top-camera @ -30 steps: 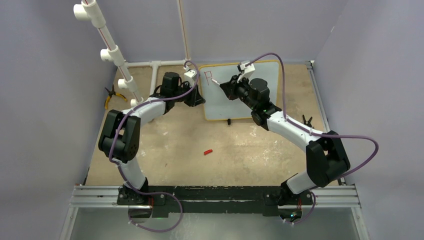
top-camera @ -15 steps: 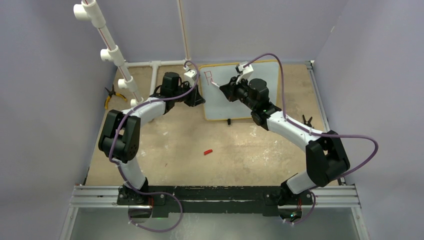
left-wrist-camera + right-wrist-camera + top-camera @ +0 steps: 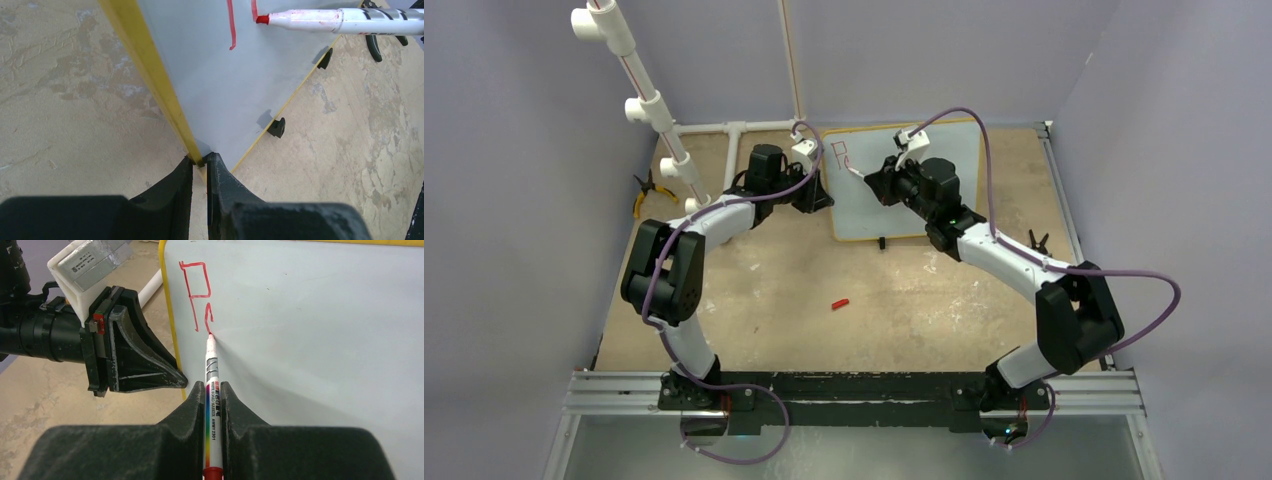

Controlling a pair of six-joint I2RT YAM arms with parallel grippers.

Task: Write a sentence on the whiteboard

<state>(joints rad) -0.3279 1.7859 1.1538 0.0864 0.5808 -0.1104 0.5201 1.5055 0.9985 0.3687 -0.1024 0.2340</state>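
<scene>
arm bases: bolted along the near rail. Nothing's budged down there over the last second.
tabletop (image 3: 904, 300): scuffed tan board, patchy and worn. A small red cap (image 3: 840, 303) lies alone in the open middle, well apart from both arms.
left end effector (image 3: 201, 161): fingers pressed nearly together, pinching the yellow frame at the whiteboard's lower left corner. It's in the same spot as a second ago, so I'd say it's just bracing the board.
right end effector (image 3: 213, 390): clamped on the marker (image 3: 212, 360), red tip touching the board just under the P.
what changed: a second ago there was only the P. Now there's a small curved stroke beside its foot, and the tip has crept a bit along the board.
the sentence (image 3: 199, 296): one red letter plus the start of a second, up in the top left corner.
meaning: letter two is only just underway, so my guess is almost the whole sentence is still to go.
whiteboard (image 3: 310, 340): far middle of the tabletop, between the two end effectors, on its little black feet. Can't tell how much it leans.
far side: yellow-handled pliers (image 3: 646, 195) at the left edge, with a white PVC pipe frame (image 3: 649, 105) beside them.
room: plain lavender-grey walls (image 3: 544, 200) on three sides.
</scene>
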